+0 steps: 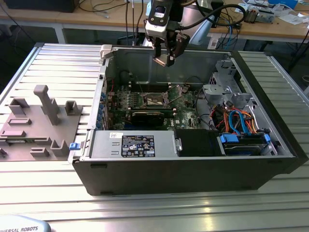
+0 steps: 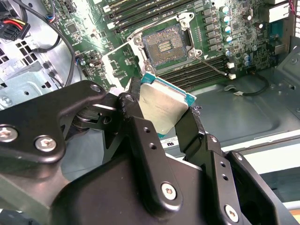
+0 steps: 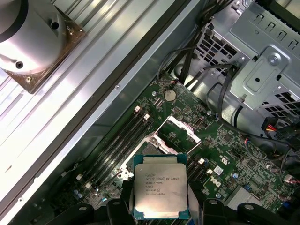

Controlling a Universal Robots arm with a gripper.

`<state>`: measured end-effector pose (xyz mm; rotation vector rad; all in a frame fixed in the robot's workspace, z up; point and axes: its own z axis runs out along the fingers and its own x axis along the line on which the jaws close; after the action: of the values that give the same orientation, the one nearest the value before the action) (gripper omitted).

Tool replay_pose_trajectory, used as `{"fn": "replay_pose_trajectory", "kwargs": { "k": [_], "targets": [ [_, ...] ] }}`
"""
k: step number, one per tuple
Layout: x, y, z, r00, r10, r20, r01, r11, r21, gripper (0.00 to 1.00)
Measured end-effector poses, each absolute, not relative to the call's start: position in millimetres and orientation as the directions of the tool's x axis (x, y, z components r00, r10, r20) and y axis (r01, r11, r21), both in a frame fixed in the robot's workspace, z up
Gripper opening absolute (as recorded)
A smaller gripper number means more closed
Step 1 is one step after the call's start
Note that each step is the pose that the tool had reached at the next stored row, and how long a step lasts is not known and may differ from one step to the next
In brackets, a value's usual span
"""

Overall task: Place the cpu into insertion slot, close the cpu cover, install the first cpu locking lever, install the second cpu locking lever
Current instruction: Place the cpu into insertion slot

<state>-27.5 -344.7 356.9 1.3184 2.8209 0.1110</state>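
Holds the cpu [image 3: 161,187] in the hand [image 2: 161,110], closed down on two opposite edges of the chip, with the silvery top face bare between the black fingers [image 2: 140,140]. Hangs high over the open computer case [image 1: 193,174] on the ribbed bench [image 1: 58,63], up near the case's far wall in the exterior view.

Looks to be step one in hand: placing the chip, with nothing yet seated. Leaves the insertion slot [image 2: 164,44] well below the hand and apart from it, dark and bare on the green motherboard [image 2: 89,51]. Puts that slot off past the fingertips in the second wrist view, not straight under the chip.

Finds the cpu cover [image 3: 183,127] apparently swung up and open just beyond the chip in the first wrist view. Finds a thin wire locking lever [image 2: 213,66] standing free beside the slot. Leaves cover and levers, on that showing, not yet done.

Calls, as a judgement, for getting the chip square over the slot, levelled out of what seems a tilt, and its corners matched to the metal rim. Calls then for a gentle lowering with no dragging across the contacts. Cannot tell the chip's orientation marks against the slot from here. Risks, probably, a snag on the raised cover or the lever beneath the hand.
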Motion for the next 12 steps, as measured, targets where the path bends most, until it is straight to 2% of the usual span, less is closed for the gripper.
{"fn": "replay_pose_trajectory", "kwargs": {
  "k": [12],
  "targets": [
    [-27.5, -344.7, 357.0, -0.636, 0.771, 0.007, 0.77, 0.634, 0.075, 0.54]
  ]
}}
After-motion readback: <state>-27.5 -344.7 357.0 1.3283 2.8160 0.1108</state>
